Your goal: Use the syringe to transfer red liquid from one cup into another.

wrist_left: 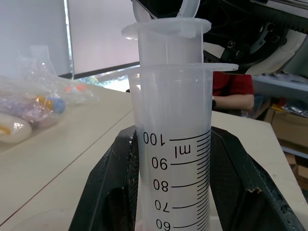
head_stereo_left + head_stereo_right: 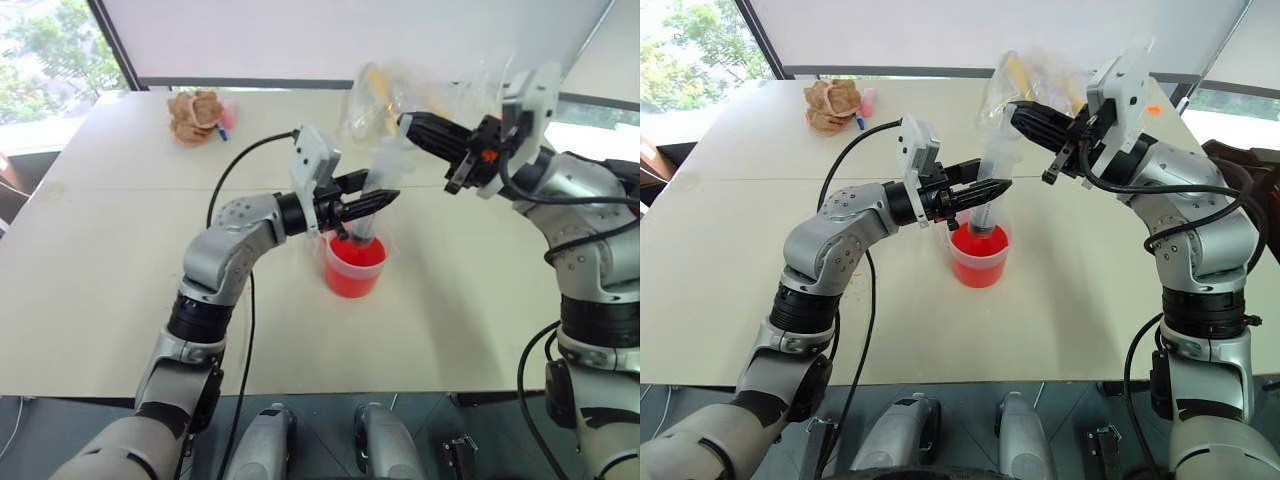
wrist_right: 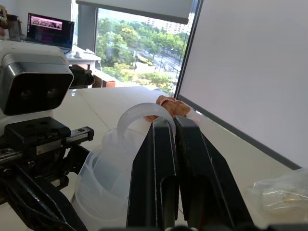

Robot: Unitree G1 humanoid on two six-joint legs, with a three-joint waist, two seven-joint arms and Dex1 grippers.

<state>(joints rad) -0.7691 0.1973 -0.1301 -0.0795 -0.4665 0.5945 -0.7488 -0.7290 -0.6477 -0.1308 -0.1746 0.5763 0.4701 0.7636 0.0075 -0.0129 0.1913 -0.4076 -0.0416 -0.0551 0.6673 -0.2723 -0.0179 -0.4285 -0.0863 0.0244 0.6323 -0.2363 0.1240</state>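
Note:
The syringe (image 2: 990, 190) stands upright with its lower end inside the red cup (image 2: 978, 258), which holds red liquid (image 2: 355, 272). My left gripper (image 2: 986, 178) is shut on the barrel, and its fingers (image 1: 108, 187) clamp it just below the 100 ml mark. The plunger sticks up out of the barrel and ends in a white ring (image 3: 142, 113). My right gripper (image 2: 1016, 108) comes in from the right, shut on that ring with its fingers (image 3: 166, 144) pressed together. The other cup is not something I can make out.
Clear plastic bags (image 2: 400, 90) with small items lie at the table's far edge behind the syringe. A brown plush toy (image 2: 195, 115) sits at the far left. A person in a red shirt (image 1: 233, 89) sits beyond the table.

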